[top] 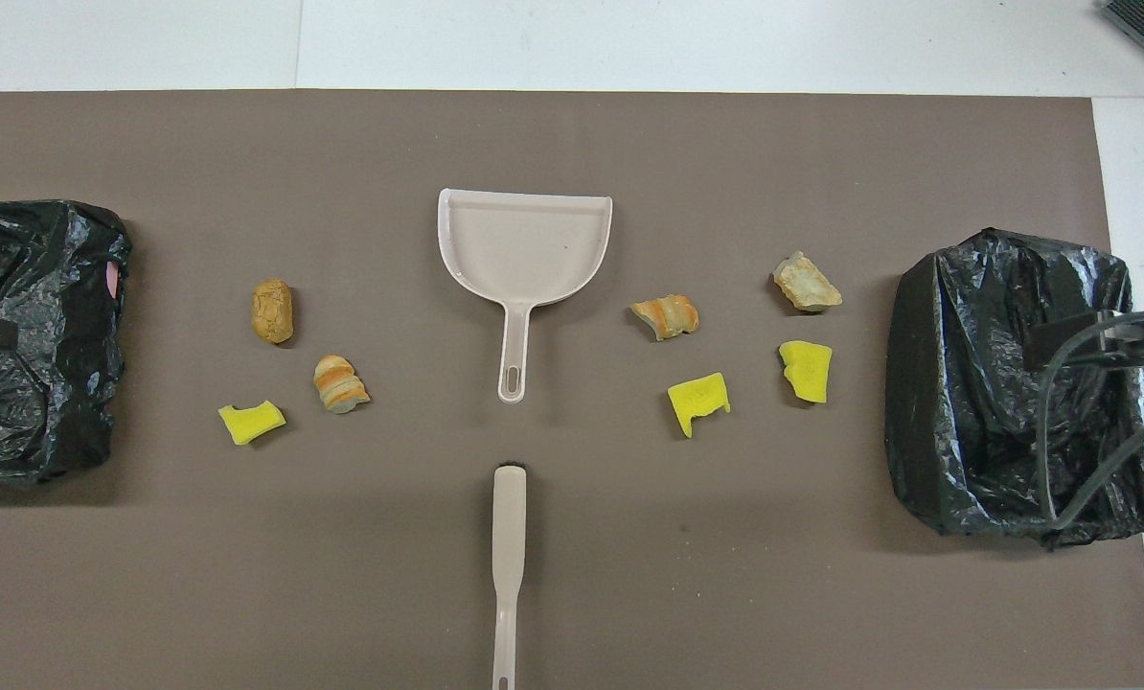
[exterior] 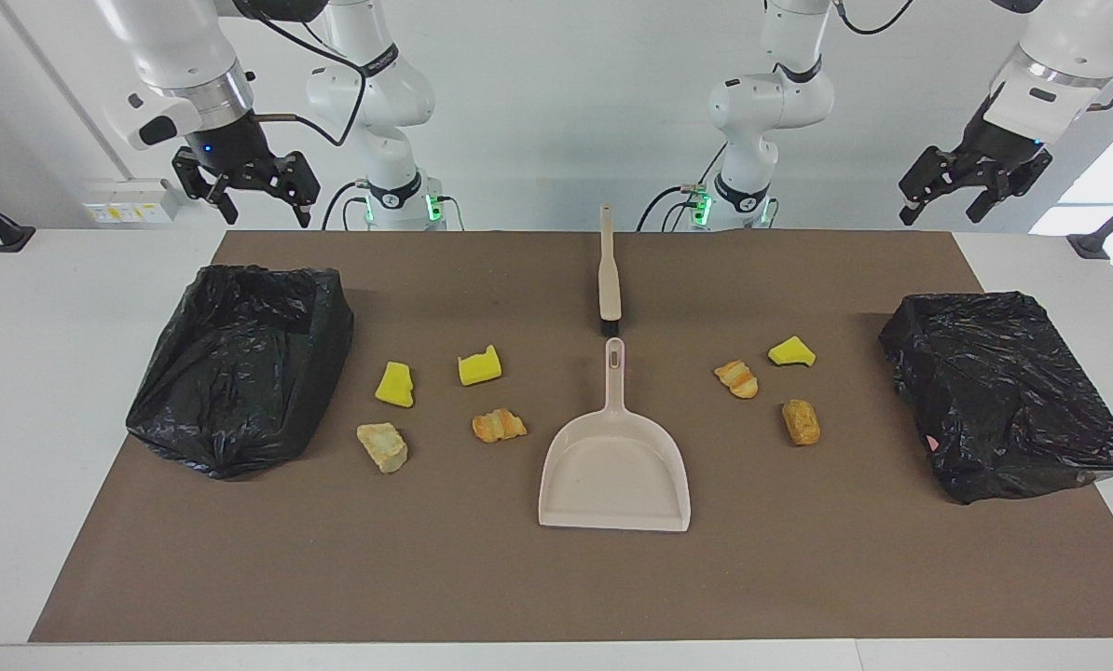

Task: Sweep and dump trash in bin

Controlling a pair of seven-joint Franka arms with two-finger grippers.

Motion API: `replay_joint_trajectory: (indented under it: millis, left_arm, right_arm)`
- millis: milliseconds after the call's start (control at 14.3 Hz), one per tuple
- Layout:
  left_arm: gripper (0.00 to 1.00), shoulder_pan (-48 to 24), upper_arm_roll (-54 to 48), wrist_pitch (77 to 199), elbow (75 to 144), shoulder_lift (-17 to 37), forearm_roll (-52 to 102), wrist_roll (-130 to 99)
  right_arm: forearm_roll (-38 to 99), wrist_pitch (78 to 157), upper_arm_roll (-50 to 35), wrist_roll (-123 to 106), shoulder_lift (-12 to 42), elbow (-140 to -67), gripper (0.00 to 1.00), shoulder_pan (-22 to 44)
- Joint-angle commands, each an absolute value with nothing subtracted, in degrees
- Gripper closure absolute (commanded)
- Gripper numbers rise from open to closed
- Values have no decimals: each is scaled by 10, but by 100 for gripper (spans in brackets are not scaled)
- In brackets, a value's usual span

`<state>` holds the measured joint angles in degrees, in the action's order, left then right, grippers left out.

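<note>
Seven trash chunks (exterior: 484,366) lie on the brown mat (exterior: 333,578): four at the dustpan's (exterior: 615,475) nine o'clock, three at three o'clock, yellow sponge and tan bread-like lumps. Right gripper (exterior: 258,196) and left gripper (exterior: 948,198) hang raised, both wide and empty.

No text, label, brand or number can be read on anything here.
</note>
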<state>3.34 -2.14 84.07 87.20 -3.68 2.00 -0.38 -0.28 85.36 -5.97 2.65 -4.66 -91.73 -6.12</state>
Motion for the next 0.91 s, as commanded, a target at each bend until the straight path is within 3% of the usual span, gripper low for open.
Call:
replay_joint_trajectory:
  millis: [0,840]
  left_arm:
    - [0,33,-19,831,866,-38,21,-2]
    - [0,33,-19,831,865,-38,21,-2]
  right_arm:
    - [10,845,-64,43,-50,-920,0,-66]
    - [9,847,-64,38,-54,-925,0,-66]
